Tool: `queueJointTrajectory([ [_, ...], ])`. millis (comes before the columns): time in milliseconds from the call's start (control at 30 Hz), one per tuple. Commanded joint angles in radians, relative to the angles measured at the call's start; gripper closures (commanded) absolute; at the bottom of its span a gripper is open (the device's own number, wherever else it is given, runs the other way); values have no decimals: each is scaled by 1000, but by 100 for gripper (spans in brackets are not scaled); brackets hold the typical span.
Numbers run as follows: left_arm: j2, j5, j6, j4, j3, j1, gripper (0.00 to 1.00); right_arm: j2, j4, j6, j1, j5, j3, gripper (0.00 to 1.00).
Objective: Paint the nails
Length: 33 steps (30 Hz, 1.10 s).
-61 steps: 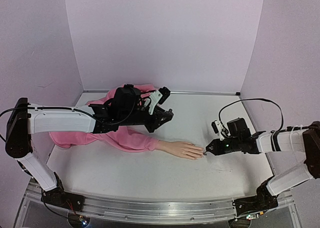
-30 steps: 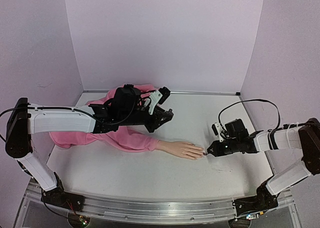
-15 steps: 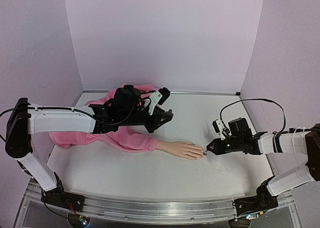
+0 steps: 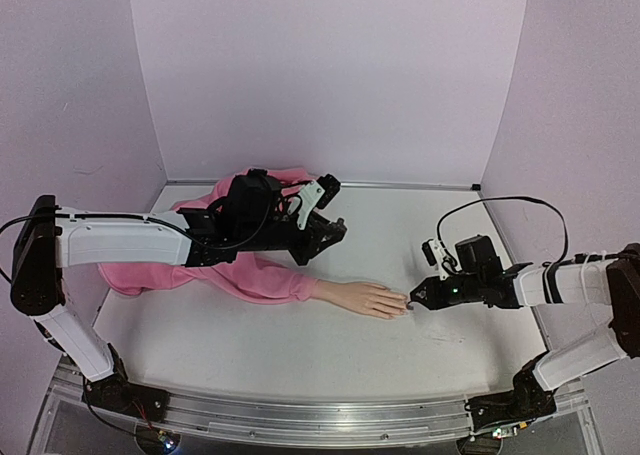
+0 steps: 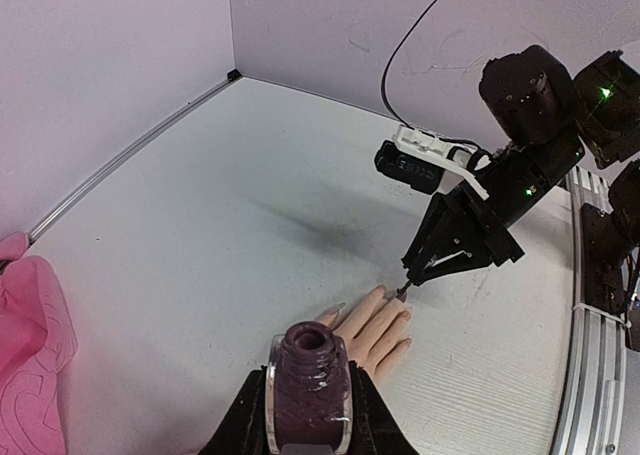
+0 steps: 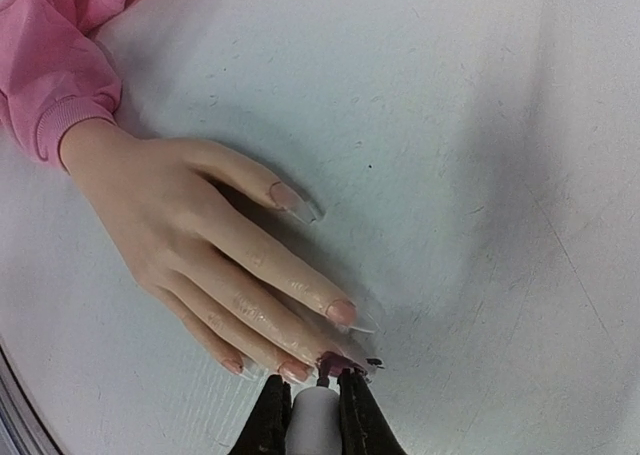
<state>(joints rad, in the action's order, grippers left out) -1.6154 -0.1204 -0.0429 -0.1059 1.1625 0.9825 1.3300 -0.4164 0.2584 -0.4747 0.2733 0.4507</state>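
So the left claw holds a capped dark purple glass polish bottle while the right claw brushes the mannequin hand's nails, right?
No: the left wrist view shows that dark purple glass bottle uncapped, neck open, in the left claw. Rest stands.

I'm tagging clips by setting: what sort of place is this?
Probably a robot test booth: plain lilac walls around a white table, left arm and right arm bolted at its edge, a mannequin hand.

The left arm reaches from the left edge toward mid-frame, wrist level, its left gripper clamped on a polish bottle. The right arm stretches leftward from the right edge, held low, its right gripper pinching a white brush cap.
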Motion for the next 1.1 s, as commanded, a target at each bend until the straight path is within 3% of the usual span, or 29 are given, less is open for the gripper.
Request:
queueJointTrajectory([
  [0, 52, 4, 11, -55, 8, -4, 100, 13, -21, -9, -6, 12, 10, 100],
  [1067, 59, 2, 5, -54, 6, -4, 100, 69, 80, 25, -6, -88, 62, 100],
])
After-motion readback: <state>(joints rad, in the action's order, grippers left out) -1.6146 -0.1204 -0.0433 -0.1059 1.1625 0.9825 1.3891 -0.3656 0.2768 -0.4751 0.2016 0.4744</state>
